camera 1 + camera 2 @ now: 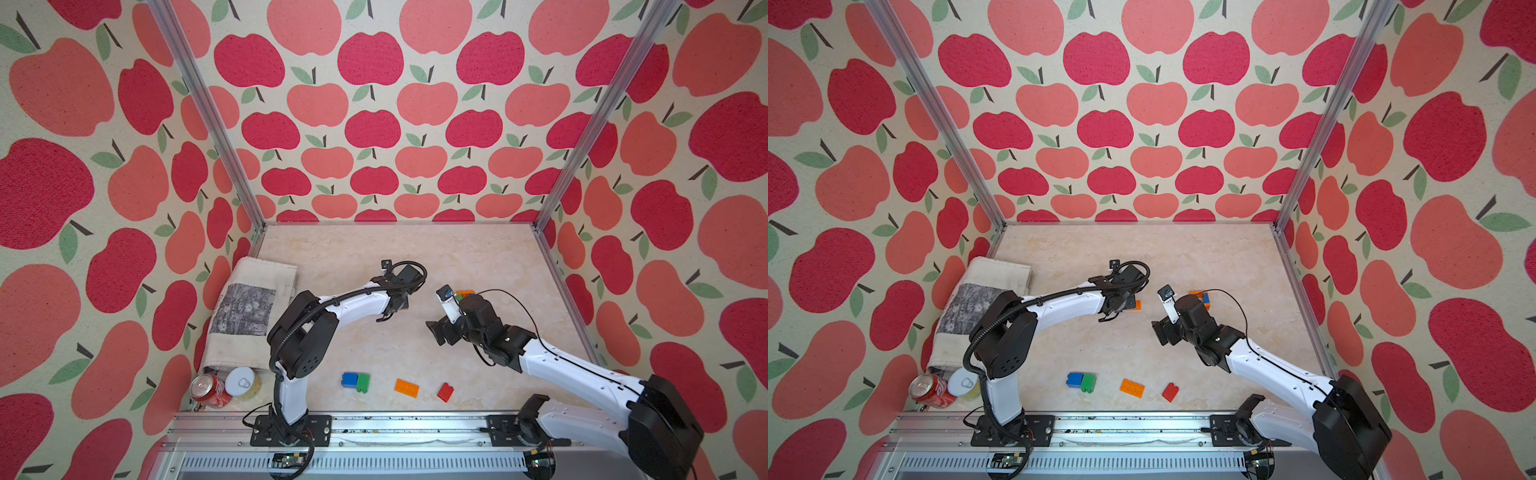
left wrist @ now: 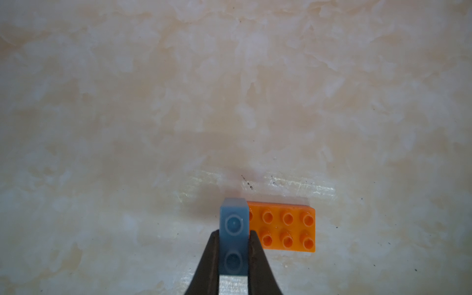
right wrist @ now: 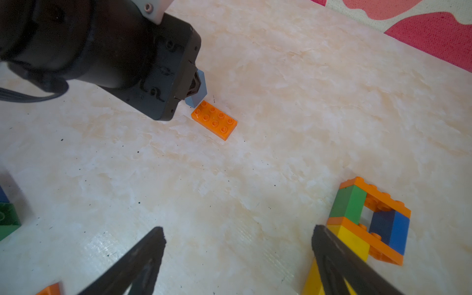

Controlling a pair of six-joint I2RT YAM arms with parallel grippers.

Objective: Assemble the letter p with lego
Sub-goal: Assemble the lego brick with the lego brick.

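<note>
Left fingers [image 2: 210, 258]: clamped on our light blue brick [image 2: 234, 223], at the orange plate's [image 2: 286, 229] end.
Right fingers [image 3: 143, 255]: we see them wide apart, empty.

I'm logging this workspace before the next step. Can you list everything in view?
light blue brick: one, light blue, gripped at the end of an orange plate
orange plates: two, orange, one by the held brick, one at the table front
brick frame: one, orange, green, blue and yellow, near the right hand
blue brick: one, blue, front, touching the green brick
green brick: one, green, front
red brick: one, red, front
cloth: one, off-white with grey print, beside the left arm
cans: two, red and white-lidded, front corner
table: one, pale marble
left hand: shut on the light blue brick
right hand: open, empty
</note>
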